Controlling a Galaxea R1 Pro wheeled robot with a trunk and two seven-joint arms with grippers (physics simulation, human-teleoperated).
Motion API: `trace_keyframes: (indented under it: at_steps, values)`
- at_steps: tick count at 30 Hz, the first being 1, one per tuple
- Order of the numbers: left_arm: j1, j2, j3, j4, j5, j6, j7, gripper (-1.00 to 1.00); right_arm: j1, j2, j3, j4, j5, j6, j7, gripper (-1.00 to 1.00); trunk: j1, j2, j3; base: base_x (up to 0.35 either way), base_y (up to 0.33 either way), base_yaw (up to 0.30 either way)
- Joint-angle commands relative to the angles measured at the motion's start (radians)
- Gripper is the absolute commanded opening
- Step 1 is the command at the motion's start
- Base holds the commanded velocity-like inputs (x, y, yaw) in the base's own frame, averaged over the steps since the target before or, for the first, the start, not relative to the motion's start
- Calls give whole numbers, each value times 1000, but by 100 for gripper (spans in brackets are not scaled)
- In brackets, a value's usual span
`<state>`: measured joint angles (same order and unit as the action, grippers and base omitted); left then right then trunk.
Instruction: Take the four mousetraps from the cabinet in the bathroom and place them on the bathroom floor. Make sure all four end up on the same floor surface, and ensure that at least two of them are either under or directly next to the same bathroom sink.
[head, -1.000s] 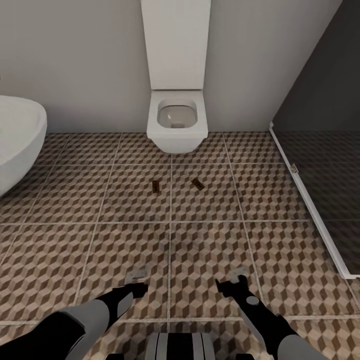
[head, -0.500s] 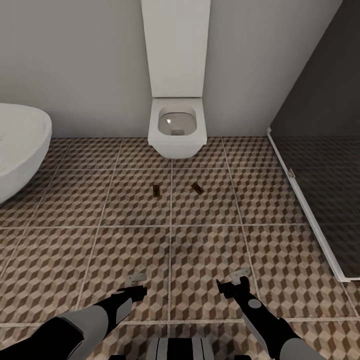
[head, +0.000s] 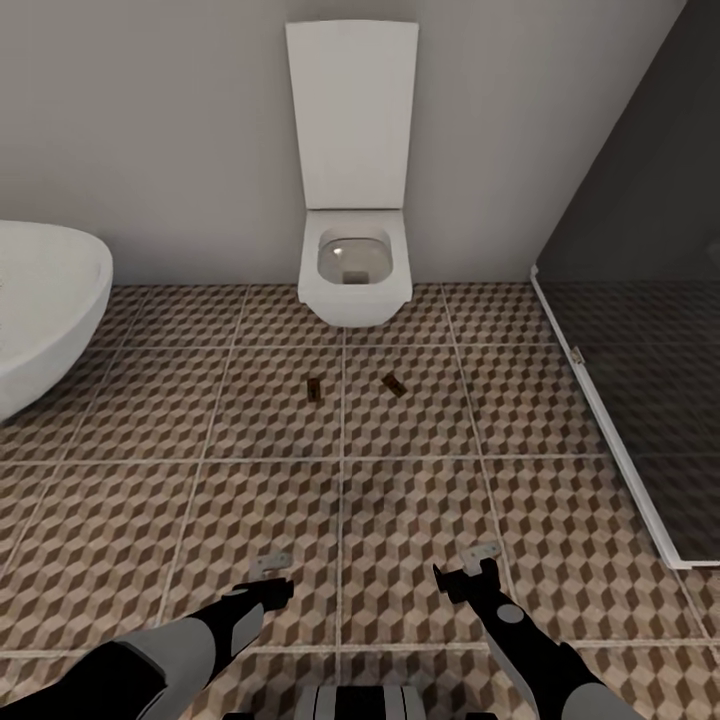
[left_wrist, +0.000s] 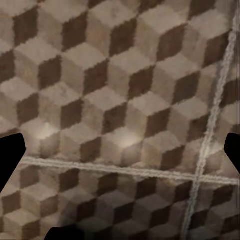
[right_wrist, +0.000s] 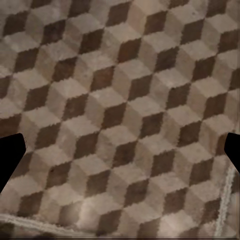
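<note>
While both arms hang low over bathroom floor (head: 150, 520), left gripper (head: 272, 577) and right gripper (head: 468, 568) spread wide, carrying nothing; two mousetraps (head: 314, 388) lie flat before toilet (head: 354, 270), apart; probably dropped there, sink placement pending.

Open floor (head: 400, 520) before toilet (head: 354, 270)
</note>
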<state>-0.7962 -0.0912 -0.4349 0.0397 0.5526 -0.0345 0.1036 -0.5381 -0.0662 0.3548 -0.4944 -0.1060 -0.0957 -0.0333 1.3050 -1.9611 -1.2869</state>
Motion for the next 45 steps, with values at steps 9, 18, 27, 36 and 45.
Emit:
trace_keyframes:
  at_steps: [9, 18, 27, 36, 45]
  values:
    - [5, -1, -8, 3, 7, -4, 2, 100, 11, -1, 7, 0, -10, -4, -5, 100, -35, 63, 35, 0, 0, 0]
    - [18, 0, -8, 3, 6, -7, 2, 100, 16, -1, 8, 0, -9, -4, -6, 100, -69, 126, 72, 0, 0, 0]
    - [26, 17, -9, 3, 6, -29, 2, 100, 22, -1, 7, 8, -10, -29, -7, 100, -104, 189, 109, 0, 0, 0]
    - [50, 35, -8, 3, 6, -43, 2, 100, 36, -1, 7, 30, -12, -82, -7, 100, -138, 252, 145, 0, 0, 0]
    - [90, 47, -9, 3, 6, -115, 2, 100, 40, 0, 6, 50, -16, -117, -8, 100, -173, 315, 181, 0, 0, 0]
